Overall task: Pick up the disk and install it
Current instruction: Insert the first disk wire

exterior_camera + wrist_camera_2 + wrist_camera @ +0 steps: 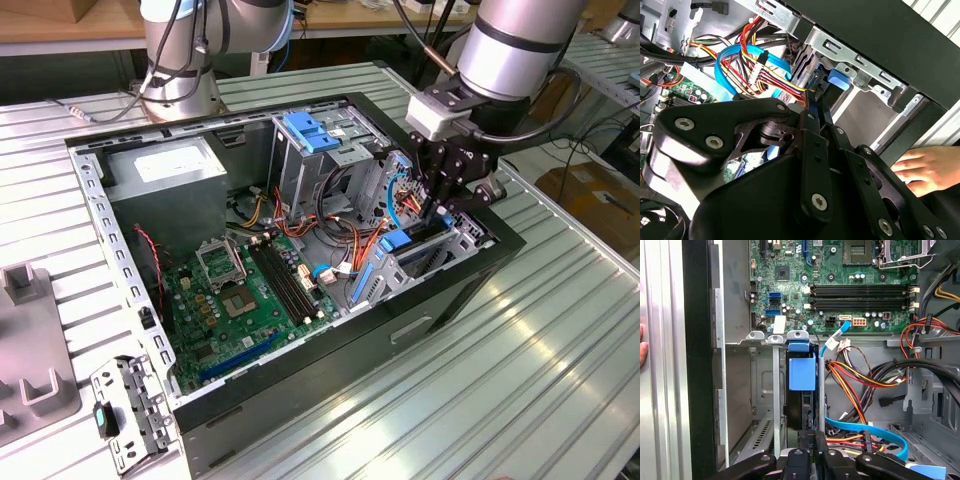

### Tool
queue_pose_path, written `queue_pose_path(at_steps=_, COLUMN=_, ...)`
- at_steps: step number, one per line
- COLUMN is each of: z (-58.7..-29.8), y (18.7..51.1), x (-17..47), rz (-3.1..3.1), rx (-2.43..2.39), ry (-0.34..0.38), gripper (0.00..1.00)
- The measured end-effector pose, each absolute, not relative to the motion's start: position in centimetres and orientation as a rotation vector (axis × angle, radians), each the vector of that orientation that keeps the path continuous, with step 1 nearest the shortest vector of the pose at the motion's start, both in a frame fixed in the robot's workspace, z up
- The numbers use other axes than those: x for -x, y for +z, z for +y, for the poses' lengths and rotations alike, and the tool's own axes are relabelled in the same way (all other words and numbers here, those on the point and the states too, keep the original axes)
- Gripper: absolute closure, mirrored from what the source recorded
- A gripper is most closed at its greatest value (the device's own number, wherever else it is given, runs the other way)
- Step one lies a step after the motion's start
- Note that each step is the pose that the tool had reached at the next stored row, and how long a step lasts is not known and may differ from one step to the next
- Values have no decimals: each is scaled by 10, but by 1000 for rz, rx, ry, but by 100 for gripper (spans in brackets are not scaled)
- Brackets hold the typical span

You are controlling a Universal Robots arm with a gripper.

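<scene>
The claw [441, 212] is closed on the disk [802, 390], holding its rear edge between the two fingers [806, 450], which stand close together in the first wrist view. The disk stands on edge inside the drive bay [772, 390] at the front corner of the computer case [130, 300], its blue carrier rail [802, 371] showing at the far end, near the bay's metal tabs. It seems already most of the way in, so the step in hand is probably the final seating. To do it well, the arm should push straight along the bay's slot and keep the disk parallel to the metal walls, because a small tilt may jam the rails. The bundle of orange and red cables [865, 377] and the flat blue cable [865, 427] lie just beside the bay and should not be caught. A person's hand [922, 167] rests on the tabletop [560, 330] outside the case wall, near the arm, which calls for slow motion.
</scene>
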State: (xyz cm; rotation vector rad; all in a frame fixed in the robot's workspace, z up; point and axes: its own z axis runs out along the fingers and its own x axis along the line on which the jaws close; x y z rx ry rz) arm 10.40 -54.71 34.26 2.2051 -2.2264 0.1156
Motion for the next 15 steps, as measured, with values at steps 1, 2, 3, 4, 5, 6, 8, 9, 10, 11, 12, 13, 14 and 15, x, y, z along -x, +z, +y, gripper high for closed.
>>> queue_pose_path(at_steps=1, z=-547, y=343, x=-104, rz=-2226, rx=-2205, ry=116, gripper=84)
queue_pose_path(at_steps=2, z=-547, y=343, x=-104, rz=-2226, rx=-2205, ry=116, gripper=84)
queue_pose_path(at_steps=3, z=-547, y=342, x=-104, rz=-2226, rx=-2205, ry=116, gripper=84)
queue_pose_path(at_steps=4, z=-547, y=342, x=-104, rz=-2227, rx=-2205, ry=115, gripper=84)
queue_pose_path(at_steps=5, z=-547, y=342, x=-104, rz=-2227, rx=-2205, ry=115, gripper=84)
queue_pose_path(at_steps=6, z=-547, y=342, x=-104, rz=-2227, rx=-2205, ry=115, gripper=84)
queue_pose_path(at_steps=8, z=-547, y=342, x=-104, rz=-2227, rx=-2205, ry=115, gripper=84)
queue_pose_path(at_steps=9, z=-547, y=342, x=-104, rz=-2227, rx=-2205, ry=115, gripper=82)
queue_pose_path(at_steps=10, z=-547, y=342, x=-104, rz=-2227, rx=-2205, ry=115, gripper=82)
queue_pose_path(at_steps=11, z=-547, y=342, x=-104, rz=-2226, rx=-2206, ry=115, gripper=76)
queue_pose_path(at_steps=12, z=-547, y=343, x=-104, rz=-2226, rx=-2206, ry=115, gripper=76)
queue_pose_path(at_steps=13, z=-547, y=345, x=-104, rz=-2226, rx=-2206, ry=115, gripper=76)
queue_pose_path(at_steps=14, z=-547, y=350, x=-104, rz=-2225, rx=-2207, ry=115, gripper=76)
queue_pose_path(at_steps=15, z=-547, y=353, x=-104, rz=-2224, rx=-2207, ry=115, gripper=76)
